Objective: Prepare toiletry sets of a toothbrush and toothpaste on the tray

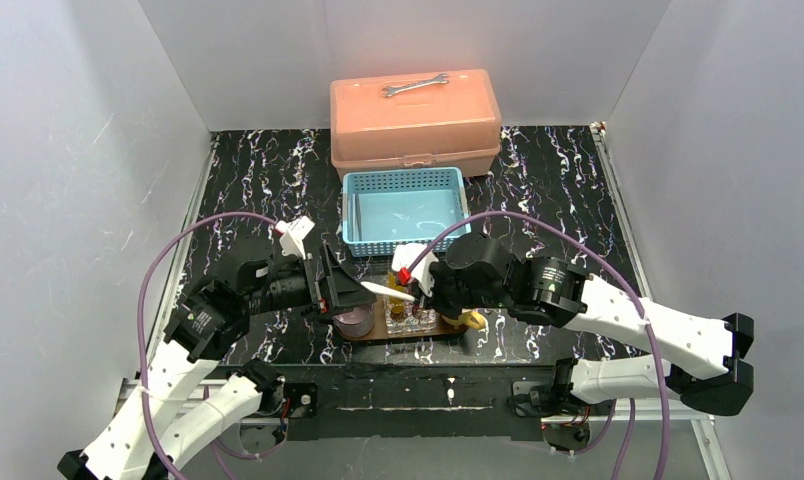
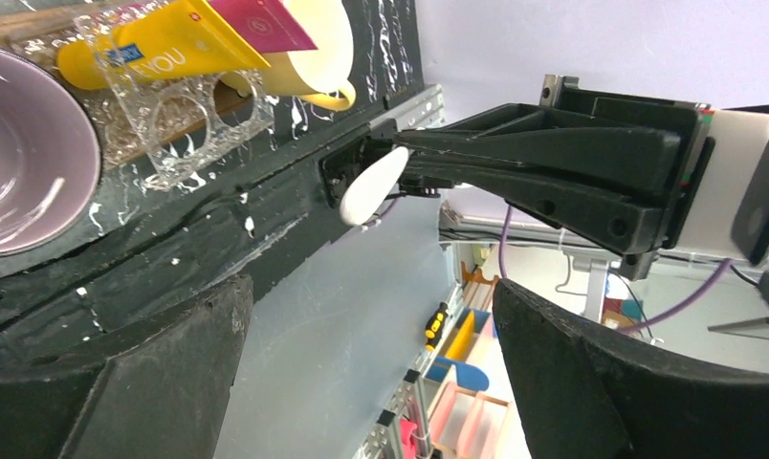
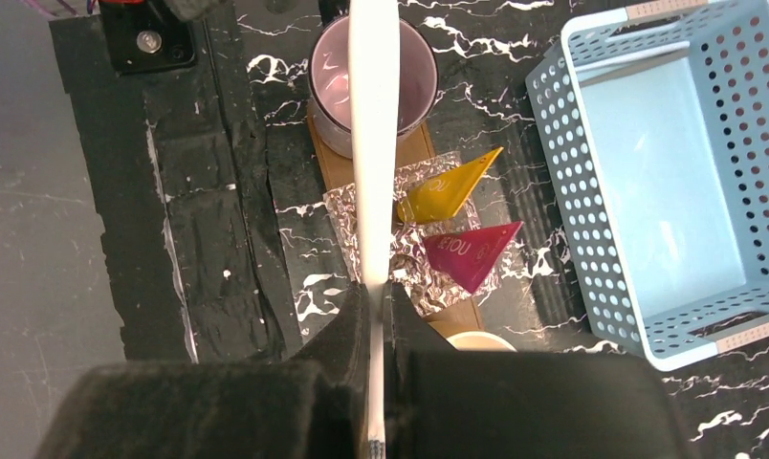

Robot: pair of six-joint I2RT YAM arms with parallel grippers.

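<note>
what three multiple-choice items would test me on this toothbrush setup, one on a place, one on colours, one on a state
1. Where does the wrench lie?
A in the blue basket
B on the orange lidded box
C on the tray

2. What colours are the two toothpaste tubes?
A yellow and magenta
B green and white
C blue and red

3. How is the right gripper?
A open and empty
B shut on the toothbrush
C shut on a tube

Key: 1 B, it rests on the lid in the top view. 2 A, both lie side by side in the right wrist view. 3 B, its fingers pinch the white handle.
</note>
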